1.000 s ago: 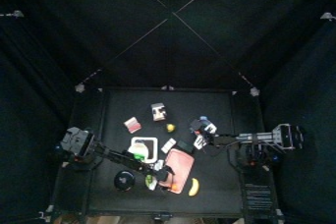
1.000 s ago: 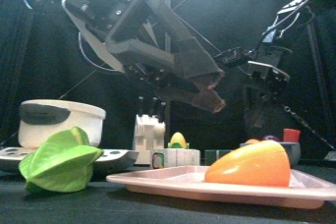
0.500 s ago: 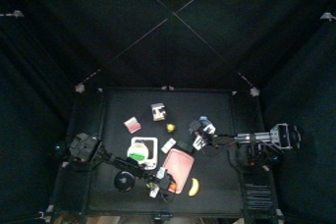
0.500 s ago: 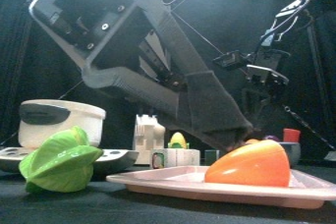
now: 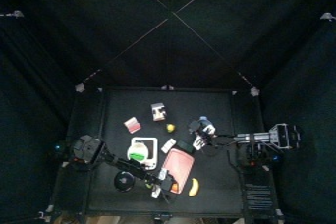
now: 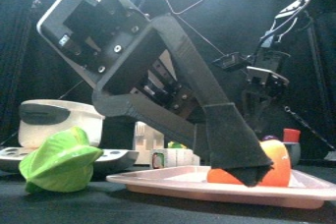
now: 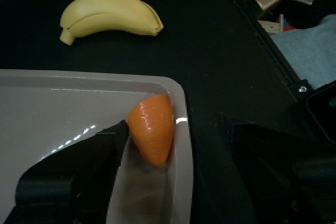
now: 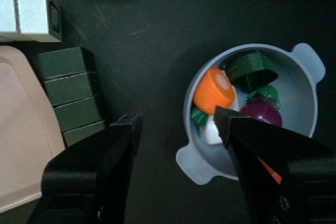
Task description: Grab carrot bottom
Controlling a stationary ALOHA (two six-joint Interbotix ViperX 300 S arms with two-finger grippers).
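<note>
Carrot: the carrot (image 7: 153, 130) is seen lying in the pink tray (image 6: 157, 182), pressed against the tray's wall (image 7: 188, 159), near the front of the table and right of centre.
Left gripper: the left gripper (image 7: 168, 179) is lowered around the carrot, jaws parted and nothing gripped; one jaw is over the tray floor, the other over the tray's wall and the table beyond it.
Right gripper: the right gripper (image 8: 187, 144) hangs open and empty over a grey bowl (image 8: 296, 120) of toy food at the table's right, well apart from the tray.
Risk, tray wall: since the carrot touches the wall, the outer jaw could be closed against the rim instead of the carrot; the tray would then be tipped or pushed.
Risk, wrong end: the jaws appear aligned with the tapered part; if the bottom end is misjudged, the grasp could be made on the wrong part.
Risk, slipping: the carrot looks smooth and tapering, so it may be squeezed out of closing jaws and slid along the wall.
Risk, neighbours: a banana (image 7: 110, 18) lies on the table just beyond the tray and is judged unlikely to be disturbed.
Front view: the carrot (image 6: 269, 159) is largely hidden by the left arm there.
</note>
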